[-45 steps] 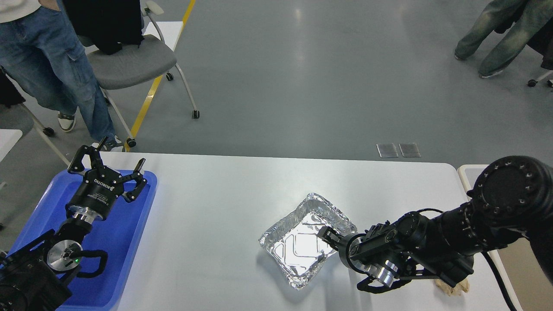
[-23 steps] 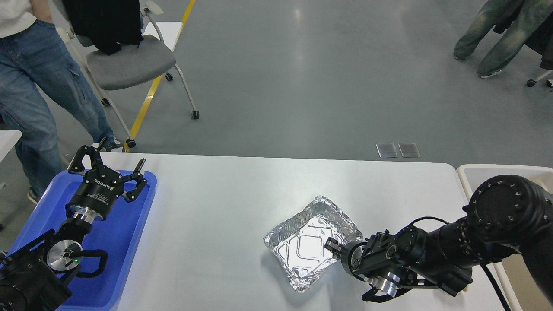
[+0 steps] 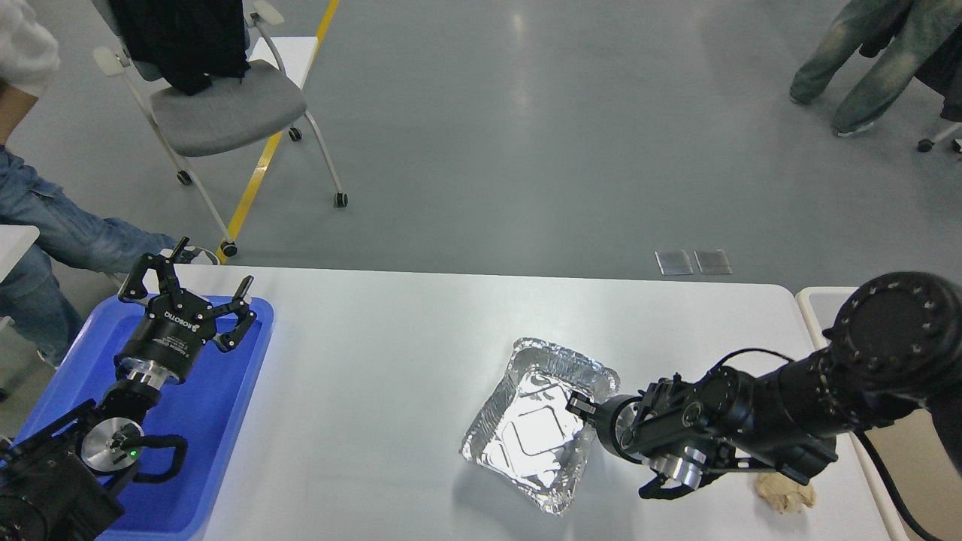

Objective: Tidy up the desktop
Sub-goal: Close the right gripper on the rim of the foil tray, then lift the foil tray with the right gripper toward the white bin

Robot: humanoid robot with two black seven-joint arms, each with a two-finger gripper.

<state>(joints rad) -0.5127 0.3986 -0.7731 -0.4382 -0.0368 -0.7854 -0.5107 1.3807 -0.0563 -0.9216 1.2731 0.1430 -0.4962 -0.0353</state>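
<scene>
Two black arms over the matte white rectangular desktop (image 3: 391,338); one grips a foil tray, the other hangs idle.

The right arm reaches in low from the desktop's right edge, forearm nearly level, wrist turned toward the middle; the right gripper (image 3: 580,404) has its fingers closed on the right rim of the crinkled silver aluminium-foil tray (image 3: 537,421), which lies on the desktop toward the near right part, well in from every edge. A crumpled beige wad of paper (image 3: 785,492) rests near the near right corner, just beside that arm. The left arm rises from the near left corner, forearm angled upward; the left gripper (image 3: 197,289) hovers over the blue plastic tray (image 3: 218,421) at the left edge, fingers spread wide, holding nothing.
</scene>
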